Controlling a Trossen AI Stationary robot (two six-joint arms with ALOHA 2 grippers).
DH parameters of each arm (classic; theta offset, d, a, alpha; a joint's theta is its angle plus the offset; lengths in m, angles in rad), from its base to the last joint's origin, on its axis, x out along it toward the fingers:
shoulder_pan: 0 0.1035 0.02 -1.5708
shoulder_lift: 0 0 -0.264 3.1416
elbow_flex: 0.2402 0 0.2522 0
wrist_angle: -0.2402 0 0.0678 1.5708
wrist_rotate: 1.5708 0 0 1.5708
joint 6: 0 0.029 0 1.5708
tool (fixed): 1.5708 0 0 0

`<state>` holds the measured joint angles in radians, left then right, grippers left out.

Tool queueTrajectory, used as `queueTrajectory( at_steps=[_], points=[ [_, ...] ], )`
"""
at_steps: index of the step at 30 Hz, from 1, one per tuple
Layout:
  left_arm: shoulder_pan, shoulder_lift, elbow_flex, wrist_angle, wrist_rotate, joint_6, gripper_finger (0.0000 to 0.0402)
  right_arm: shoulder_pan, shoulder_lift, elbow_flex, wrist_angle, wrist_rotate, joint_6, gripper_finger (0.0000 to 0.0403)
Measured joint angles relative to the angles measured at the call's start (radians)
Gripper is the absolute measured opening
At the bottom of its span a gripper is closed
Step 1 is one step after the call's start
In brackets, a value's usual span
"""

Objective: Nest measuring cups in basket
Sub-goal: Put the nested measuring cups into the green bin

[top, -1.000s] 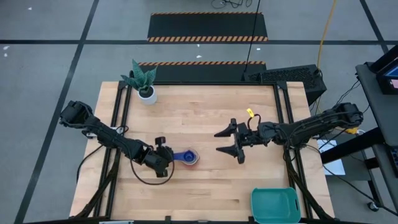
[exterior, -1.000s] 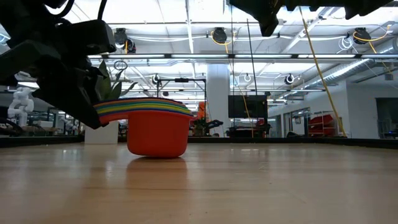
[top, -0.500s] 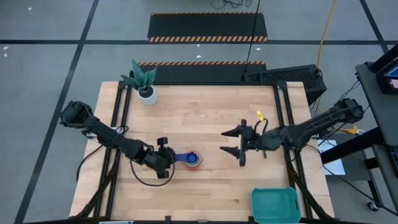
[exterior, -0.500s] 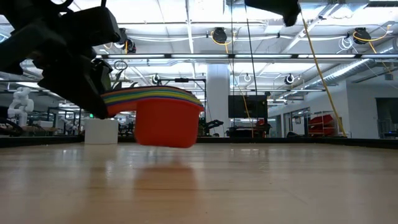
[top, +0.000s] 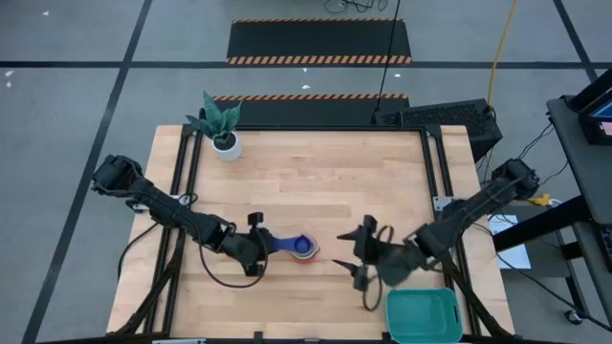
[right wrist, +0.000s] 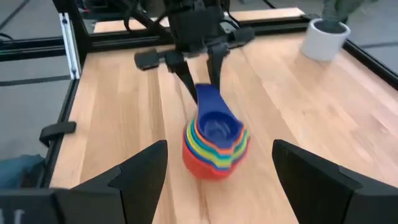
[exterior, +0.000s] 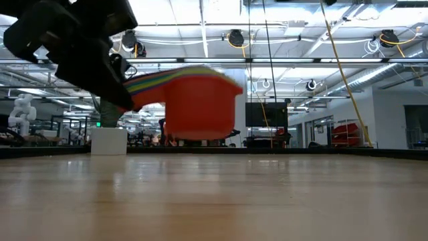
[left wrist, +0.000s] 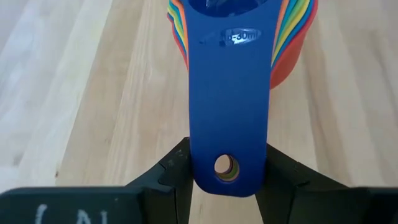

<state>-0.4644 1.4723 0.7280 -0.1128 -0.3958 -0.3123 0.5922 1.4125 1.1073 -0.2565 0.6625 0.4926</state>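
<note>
The wooden table [top: 316, 172] is seen from above with both arms over its near half, and the teal basket [top: 424, 315] is set at the near right corner, empty as far as can be seen. The measuring cups [top: 301, 248] are already nested into one stack, navy on top and red at the bottom, and in the low view the stack [exterior: 194, 104] is shown lifted clear of the tabletop and tilted. The main risk is judged to be slippage: the whole stack is carried only by the ends of its flat handles, so a swing or a jolt on the way to the basket could let the lower cups slide loose or the stack rotate out of the grip. A collision is also possible, since the right gripper [top: 366, 260] is held close beside the stack, between it and the basket, with its fingers spread wide on nothing. The left gripper [left wrist: 227, 171] is clamped on the stacked handles, its two fingers pressed against their edges.
</note>
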Motion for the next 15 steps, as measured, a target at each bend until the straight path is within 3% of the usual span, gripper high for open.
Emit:
queueTrajectory(
  at_steps=[9, 15],
  points=[
    [0.005, 0.000, 0.000, 0.153, -0.007, 0.116, 0.0128, 0.108, -0.079, 0.011, -0.255, 0.052, 0.144, 0.0281],
    [0.043, 0.000, 0.000, 0.156, -0.044, 0.163, 0.0127, 0.094, -0.079, -0.070, -0.235, 0.116, 0.096, 0.0281]
  ],
)
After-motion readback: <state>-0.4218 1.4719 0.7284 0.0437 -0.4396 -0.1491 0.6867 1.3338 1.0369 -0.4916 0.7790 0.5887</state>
